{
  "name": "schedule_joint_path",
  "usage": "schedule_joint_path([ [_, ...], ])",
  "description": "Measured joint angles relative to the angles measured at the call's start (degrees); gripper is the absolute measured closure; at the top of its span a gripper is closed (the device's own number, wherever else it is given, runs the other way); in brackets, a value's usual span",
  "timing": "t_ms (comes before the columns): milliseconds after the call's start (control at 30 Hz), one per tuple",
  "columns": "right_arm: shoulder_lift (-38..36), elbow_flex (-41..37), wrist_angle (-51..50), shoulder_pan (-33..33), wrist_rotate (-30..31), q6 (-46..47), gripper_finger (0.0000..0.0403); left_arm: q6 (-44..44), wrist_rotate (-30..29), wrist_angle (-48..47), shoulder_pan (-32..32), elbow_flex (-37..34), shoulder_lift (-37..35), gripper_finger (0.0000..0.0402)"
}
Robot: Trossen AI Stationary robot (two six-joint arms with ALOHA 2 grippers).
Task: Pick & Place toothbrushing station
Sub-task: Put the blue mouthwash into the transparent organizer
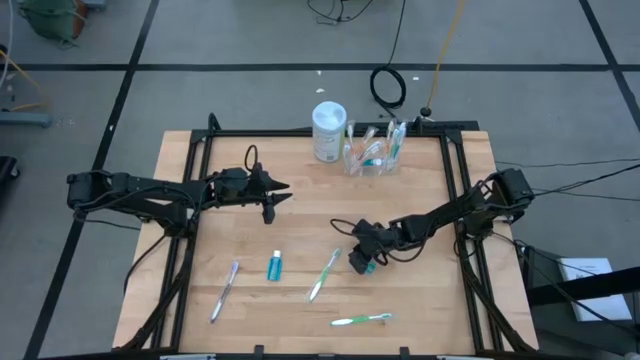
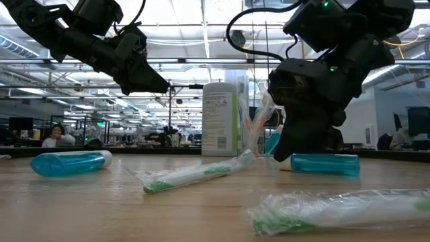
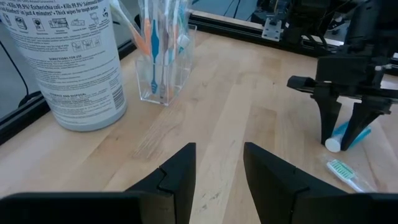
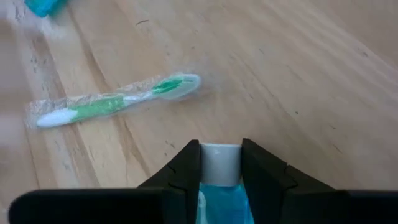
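My right gripper pinches a light, slippery blue tube near its white cap; left gripper open.

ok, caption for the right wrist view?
Right gripper closing on a blue tube by its white cap; wrapped green toothbrush beyond.

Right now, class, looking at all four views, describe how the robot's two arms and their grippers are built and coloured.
Both arms are matte black and jointed, with black cables looped along them. The left gripper and right gripper each end in two flat, angular black fingers. A small green light glows on one arm's housing in the low view.
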Motion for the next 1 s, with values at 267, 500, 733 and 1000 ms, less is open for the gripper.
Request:
schedule_joint_path([
  [267, -7.1, -0.1, 2.3, -3.7, 3.0, -13.0, 0.0317, 0.0, 0.0, 0.0, 0.0, 0.0, 0.0, 0.0263],
  [500, -16.7, -0.1, 3.7, -7.2, 23.0, -32.3, 0.0317, 0.0, 0.0, 0.3, 0.0, 0.0, 0.0, 0.0263],
  [733, -19.8, -0.1, 12.4, -9.0, 42.3, -51.1, 0.031, 0.0, -0.1, 1.0, 0.0, 0.0, 0.0, 0.0263],
  [1000, -19.2, -4.1, 24.7, -13.6, 44.0, -59.3, 0.0308, 0.0, -2.6, 3.6, 0.0, 0.0, 0.0, 0.0263],
])
